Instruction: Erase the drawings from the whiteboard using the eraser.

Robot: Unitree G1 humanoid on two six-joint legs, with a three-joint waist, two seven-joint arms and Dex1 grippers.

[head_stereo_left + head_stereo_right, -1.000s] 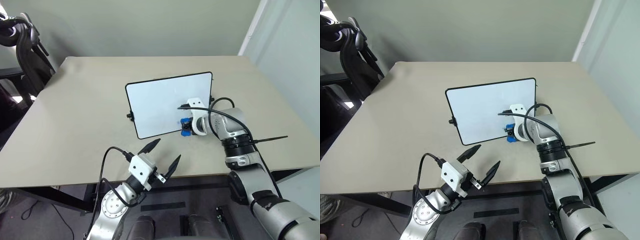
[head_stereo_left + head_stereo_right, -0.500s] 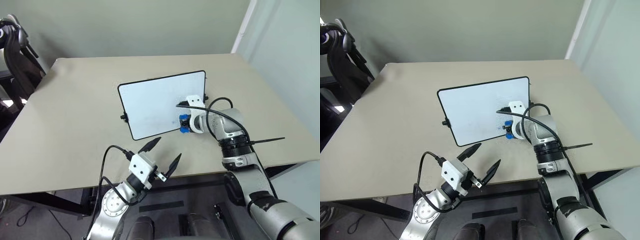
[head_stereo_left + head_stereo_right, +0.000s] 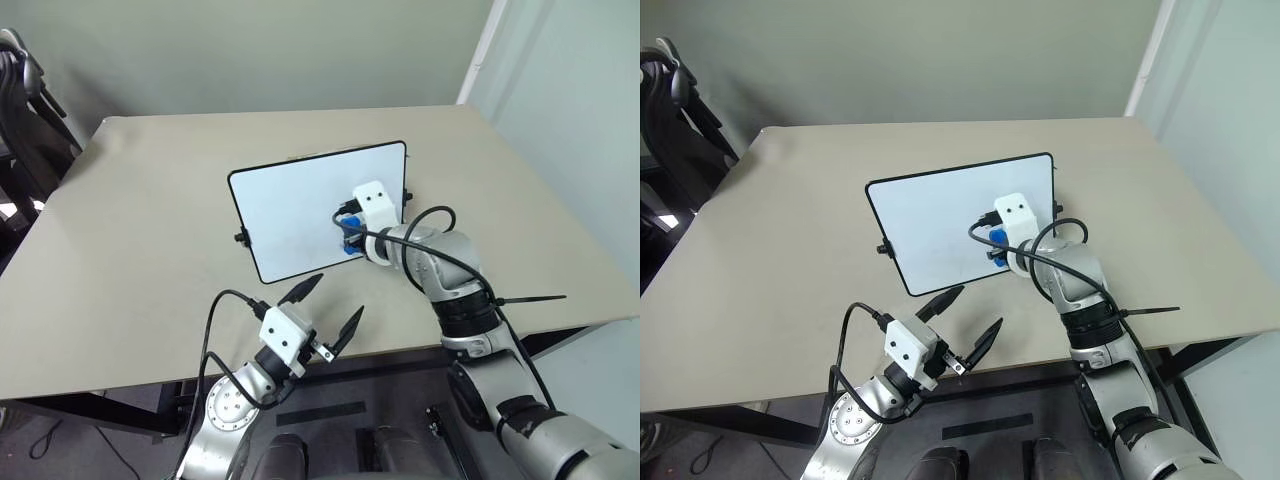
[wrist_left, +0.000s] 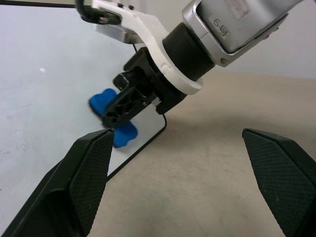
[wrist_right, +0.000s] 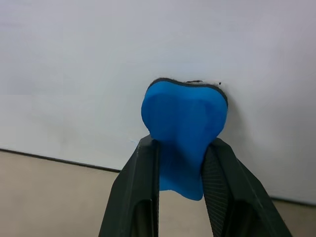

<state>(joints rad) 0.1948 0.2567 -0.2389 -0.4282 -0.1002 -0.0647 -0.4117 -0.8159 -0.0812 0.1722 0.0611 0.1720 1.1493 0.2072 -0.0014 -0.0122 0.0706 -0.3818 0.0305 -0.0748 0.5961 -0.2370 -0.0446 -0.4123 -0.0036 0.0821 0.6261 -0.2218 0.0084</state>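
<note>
Clearly the right end effector (image 5: 180, 163) is pinching the blue eraser (image 5: 185, 121) and pressing its felt face against the whiteboard (image 3: 290, 205), near that board's lower right corner, so a wipe can scrub ink. Meanwhile the left end effector (image 3: 327, 308) is hovering spread and empty above the desk (image 3: 130, 220) near its front edge, seemingly keeping out of the way.

A "6" stands on the right arm's wrist (image 4: 232, 22).

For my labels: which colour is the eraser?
Bright blue eraser, clearest in the right wrist view.
</note>
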